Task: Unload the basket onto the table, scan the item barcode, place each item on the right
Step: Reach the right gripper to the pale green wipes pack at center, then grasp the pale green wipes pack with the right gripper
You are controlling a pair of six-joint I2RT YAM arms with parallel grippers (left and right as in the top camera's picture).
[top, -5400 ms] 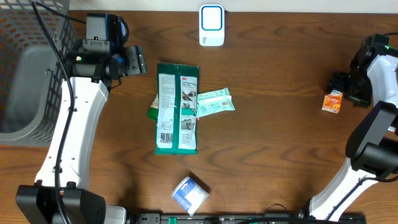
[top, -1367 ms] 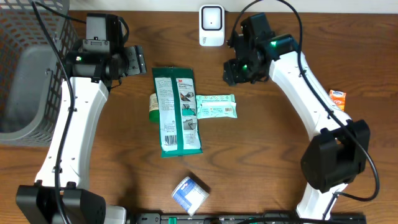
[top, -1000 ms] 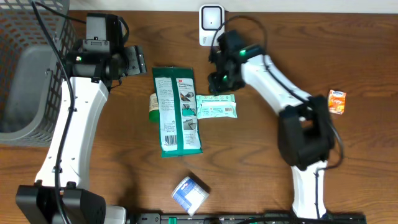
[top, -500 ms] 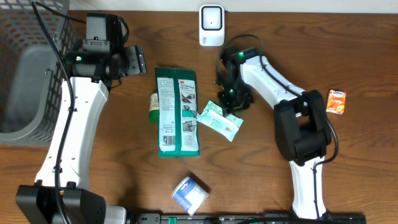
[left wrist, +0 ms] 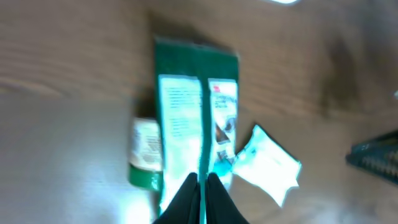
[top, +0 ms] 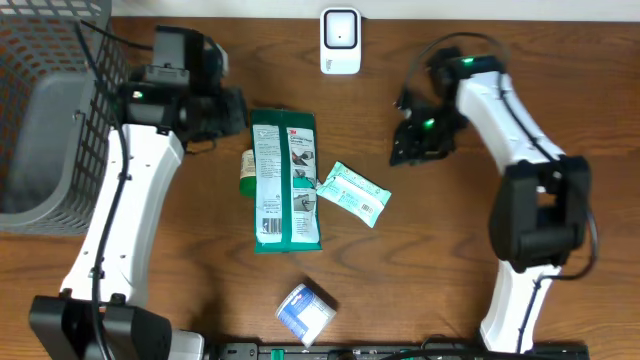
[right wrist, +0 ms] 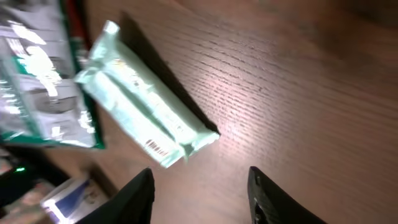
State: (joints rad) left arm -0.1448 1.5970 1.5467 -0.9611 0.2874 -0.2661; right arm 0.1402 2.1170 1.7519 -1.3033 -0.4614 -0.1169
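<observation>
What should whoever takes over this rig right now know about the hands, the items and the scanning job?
Left hand: shut, empty, near the green pouch.
Right hand: open, empty, near the mint packet, not touching it.
Scanner: at the top of the overhead view, no item held up to it.
Done: orange box set down at the right.
Left: grasp an item and scan it.

A grey plastic basket (top: pixel 25 45) fills the upper left of the frame. Mid-frame on the wooden counter (top: pixel 450 260) lies a long green pouch (top: pixel 286 180), a small green bottle (top: pixel 246 170) touching its left edge. A blue-and-white can (top: pixel 305 312) sits tilted at bottom centre.
</observation>
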